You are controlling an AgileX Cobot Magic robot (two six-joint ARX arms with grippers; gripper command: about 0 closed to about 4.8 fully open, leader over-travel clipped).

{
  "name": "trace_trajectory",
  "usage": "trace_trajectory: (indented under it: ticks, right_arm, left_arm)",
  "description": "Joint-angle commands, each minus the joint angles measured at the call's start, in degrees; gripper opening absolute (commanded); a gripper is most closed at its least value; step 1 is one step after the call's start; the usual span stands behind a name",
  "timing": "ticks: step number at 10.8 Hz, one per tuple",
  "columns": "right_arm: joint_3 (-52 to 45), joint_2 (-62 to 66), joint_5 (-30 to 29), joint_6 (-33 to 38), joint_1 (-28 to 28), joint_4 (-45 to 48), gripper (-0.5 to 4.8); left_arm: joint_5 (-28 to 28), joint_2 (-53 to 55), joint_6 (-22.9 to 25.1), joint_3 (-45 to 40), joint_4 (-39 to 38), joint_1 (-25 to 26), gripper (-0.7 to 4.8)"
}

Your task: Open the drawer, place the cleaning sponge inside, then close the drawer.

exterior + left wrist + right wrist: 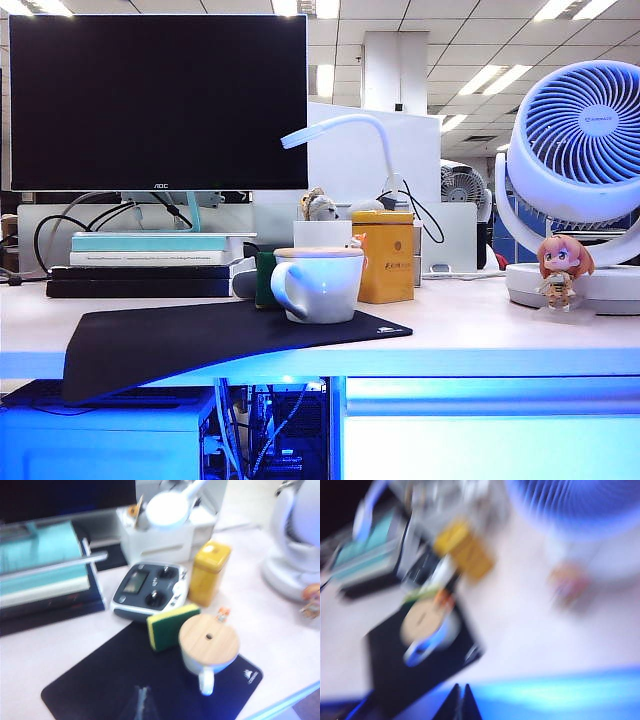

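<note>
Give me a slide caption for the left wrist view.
Shut left gripper above the mouse pad; cleaning sponge stands beside the lidded mug.

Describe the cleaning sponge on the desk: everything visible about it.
The cleaning sponge is a small rectangular block: a dark green scouring layer on yellow foam, soft and porous-looking. It stands tilted on a long edge at the back of the black mouse pad, pressed against the white mug with the wooden lid, just in front of the grey remote controller. From the exterior view it is mostly hidden behind the mug, only a dark green sliver showing. No hand touches it.
</note>
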Motion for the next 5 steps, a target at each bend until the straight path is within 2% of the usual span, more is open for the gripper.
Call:
trace_trajectory:
  ticks: [1,3,5]
  right_arm:
    - [-3.26,4.39,-13.84,2.97,0.00,-0.61,-0.01]
    - [-7.67,7.32,-17.38,3.37,-0.17,2.36,-0.01]
    - [-12.04,7.34,-19.37,3.37,-0.24,8.61,-0.01]
  left_arm:
    - [0.04,-0.11,1.01,0.33,1.57,-2.47,-0.06]
    - [2.49,-0.13,0.85,0.31,1.51,-2.47,-0.05]
    - [2.49,-0.15,1.01,0.31,1.55,-2.43,-0.05]
